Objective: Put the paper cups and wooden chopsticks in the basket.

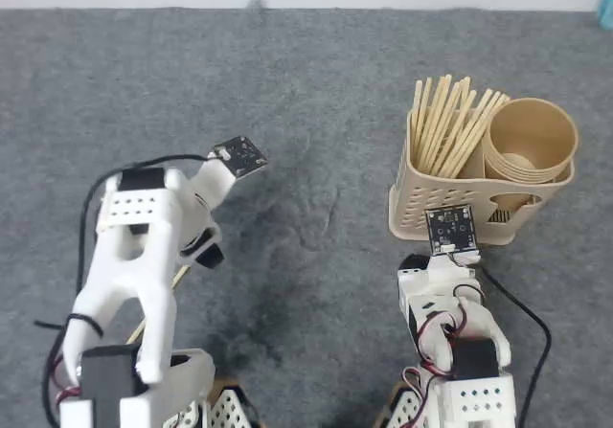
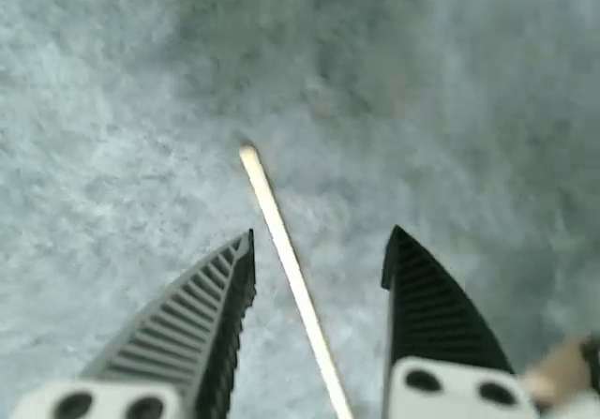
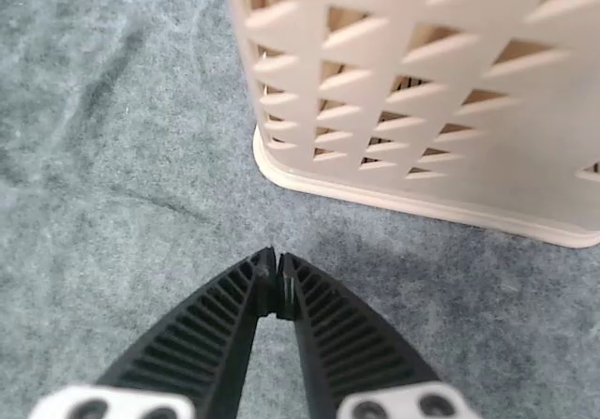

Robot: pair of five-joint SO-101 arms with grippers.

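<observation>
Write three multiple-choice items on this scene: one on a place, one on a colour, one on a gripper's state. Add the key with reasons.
1. Where is the loose chopstick? A inside the basket; B on the carpet between the left gripper's fingers; C leaning on the basket's wall.
2. What colour is the basket? A blue; B black; C beige.
3. How is the right gripper? A open; B shut on a chopstick; C shut on nothing.
Key: 1 B, it lies on grey carpet between the spread fingers. 2 C, its walls are beige. 3 C, its tips meet with nothing between.
</observation>
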